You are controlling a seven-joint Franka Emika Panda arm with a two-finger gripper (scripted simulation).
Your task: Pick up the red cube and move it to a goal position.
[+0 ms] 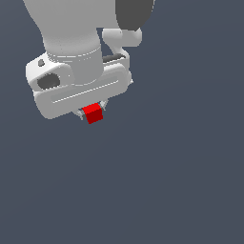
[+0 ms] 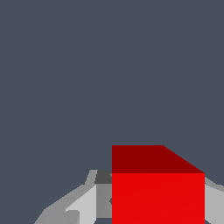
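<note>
The red cube (image 1: 93, 113) is a small bright red block held between the fingertips of my white gripper (image 1: 92, 110), just under the wide white hand in the upper left of the exterior view. The gripper is shut on the cube. In the wrist view the cube (image 2: 157, 192) sits at the bottom of the frame, right of centre, with a grey finger (image 2: 89, 203) on one side and another finger partly showing on the other side. No goal marker shows in either view.
The background is a plain dark grey-blue surface (image 1: 171, 181) in both views. The white arm and its dark joint (image 1: 133, 12) rise out of the top of the exterior view.
</note>
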